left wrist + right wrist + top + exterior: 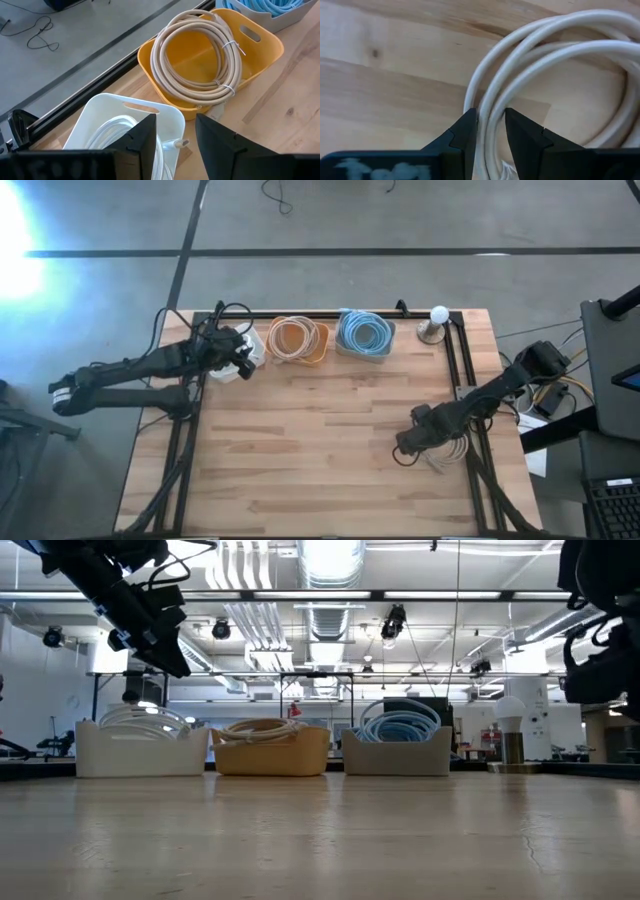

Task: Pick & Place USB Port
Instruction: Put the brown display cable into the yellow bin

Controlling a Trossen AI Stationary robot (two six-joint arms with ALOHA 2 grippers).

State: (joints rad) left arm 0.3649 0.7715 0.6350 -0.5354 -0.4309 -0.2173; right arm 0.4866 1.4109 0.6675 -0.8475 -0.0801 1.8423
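Three bins sit in a row at the far edge of the table [330,440]. The white bin [105,125] on the left has a white cable coiled inside. The yellow bin [297,340] in the middle holds a tan cable [197,55]. The gray bin [363,335] holds a blue cable [363,332]. So those three cables look put away.

One more white cable [545,65] lies on the wood near the right edge of the table, well apart from the bins. It still has to be picked up and carried over, so the job is not finished.

The right gripper [490,130] is down at this cable. Its two fingers sit on each side of the strands, with a small gap. They look close to pinching, but the cable is not lifted yet.

The left gripper [172,140] hangs above the white bin. Its fingers are apart and hold nothing.

A small lamp [436,323] stands at the far right corner.
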